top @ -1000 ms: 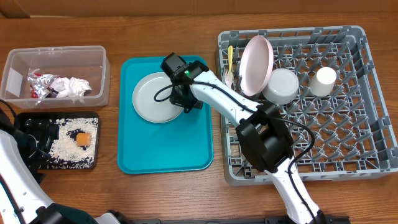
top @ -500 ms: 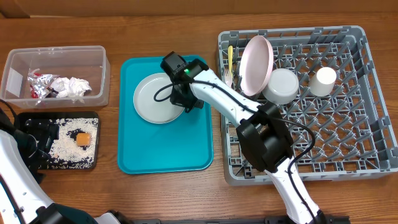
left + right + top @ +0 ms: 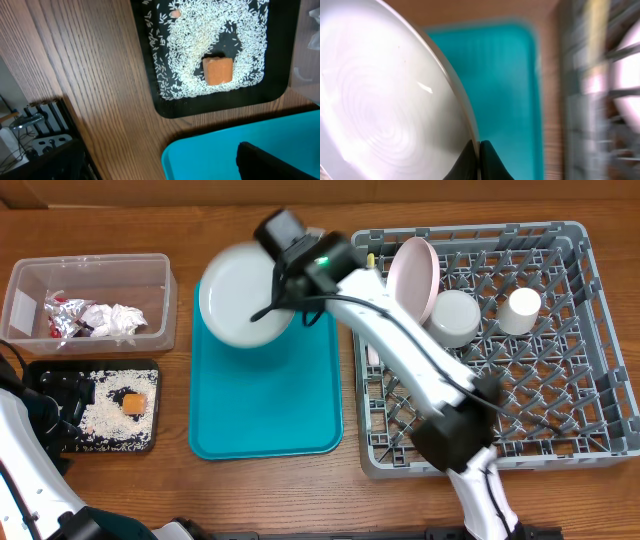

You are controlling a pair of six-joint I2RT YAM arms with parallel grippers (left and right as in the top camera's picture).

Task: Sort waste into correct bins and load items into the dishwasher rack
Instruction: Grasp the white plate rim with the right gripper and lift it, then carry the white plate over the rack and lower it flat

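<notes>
Grey dishwasher rack (image 3: pixel 560 390) sits at right. Teal tray (image 3: pixel 265 405) lies left of it. White plate (image 3: pixel 240 305) hangs over the tray's far-left corner, rim pinched by right gripper (image 3: pixel 479 157); rack lies rightward. Left gripper (image 3: pixel 62 402) is spread, by black tray (image 3: pixel 100 366).

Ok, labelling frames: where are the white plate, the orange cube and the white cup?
white plate (image 3: pixel 235 305), overhead, its face
orange cube (image 3: pixel 219 71), left wrist, top face
white cup (image 3: pixel 522 307), overhead, its top

My right arm (image 3: pixel 400 345) reaches far forward, right gripper (image 3: pixel 479 150) pinched onto the rim of the white plate (image 3: pixel 235 305). My left gripper (image 3: pixel 62 392) sits low, fingers spread wide.
</notes>
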